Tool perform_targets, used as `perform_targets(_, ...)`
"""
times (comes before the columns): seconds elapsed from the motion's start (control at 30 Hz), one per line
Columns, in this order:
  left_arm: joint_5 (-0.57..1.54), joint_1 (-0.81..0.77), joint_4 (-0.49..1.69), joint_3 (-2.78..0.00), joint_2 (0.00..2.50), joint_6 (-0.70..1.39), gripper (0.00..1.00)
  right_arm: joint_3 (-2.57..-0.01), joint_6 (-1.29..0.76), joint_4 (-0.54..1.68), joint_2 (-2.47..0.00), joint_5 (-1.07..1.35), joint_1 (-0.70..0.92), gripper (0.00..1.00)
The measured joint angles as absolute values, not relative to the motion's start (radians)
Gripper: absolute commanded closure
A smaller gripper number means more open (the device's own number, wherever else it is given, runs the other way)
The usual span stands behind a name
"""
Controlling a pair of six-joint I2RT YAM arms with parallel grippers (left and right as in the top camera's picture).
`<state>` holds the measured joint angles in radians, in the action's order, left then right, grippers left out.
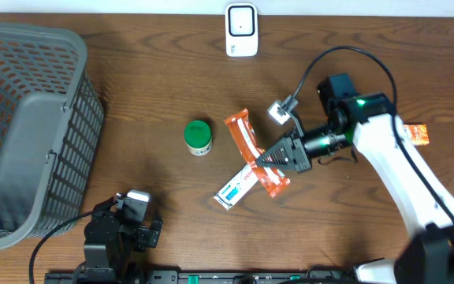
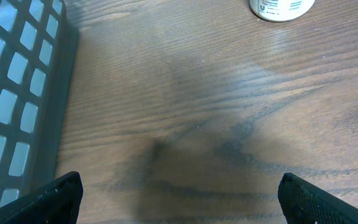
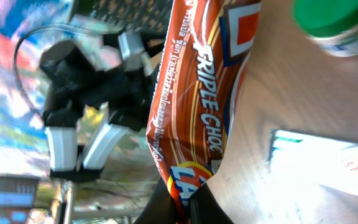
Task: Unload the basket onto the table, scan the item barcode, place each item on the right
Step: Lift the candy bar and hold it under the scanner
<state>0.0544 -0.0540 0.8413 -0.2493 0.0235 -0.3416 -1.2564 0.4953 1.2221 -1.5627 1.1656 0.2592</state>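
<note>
Slippage is your main risk: your right gripper (image 1: 277, 156) is pinched fully shut on the middle of the orange snack bar (image 1: 245, 140), which lies mid-table, touching the white-and-blue carton (image 1: 235, 192). The wrapper is thin, glossy, crinkly film. A long flat packet like that may slide out, droop or twist, hiding its barcode from the white scanner (image 1: 241, 30) at the far edge. Lifting may also drag the carton or nudge the round green-lidded jar (image 1: 199, 137) nearby. Your left gripper (image 2: 179, 202) hangs wide open and empty over bare wood grain, beside the grey mesh basket (image 1: 22, 126).
</note>
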Motion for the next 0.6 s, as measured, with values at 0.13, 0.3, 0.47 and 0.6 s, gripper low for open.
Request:
perform_targets(0.13,0.054,-0.054,0.841,-0.249,0.023,-0.342,0.02,-1.256,0.523,1.281,-1.475,1.181,0.264,0.99)
perform_targets(0.3,0.054,-0.054,0.841,-0.249,0.023,-0.341,0.02,-1.256,0.523,1.298,-1.431,1.206,0.264,0.99)
perform_targets(0.47,0.054,-0.054,0.841,-0.249,0.023,-0.342,0.02,-1.256,0.516,1.295,-1.431,1.208,0.264,0.99)
perform_targets(0.6,0.054,-0.054,0.841,-0.249,0.023,-0.341,0.02,-1.256,0.397,1.191,-1.431,1.083,0.268,0.99)
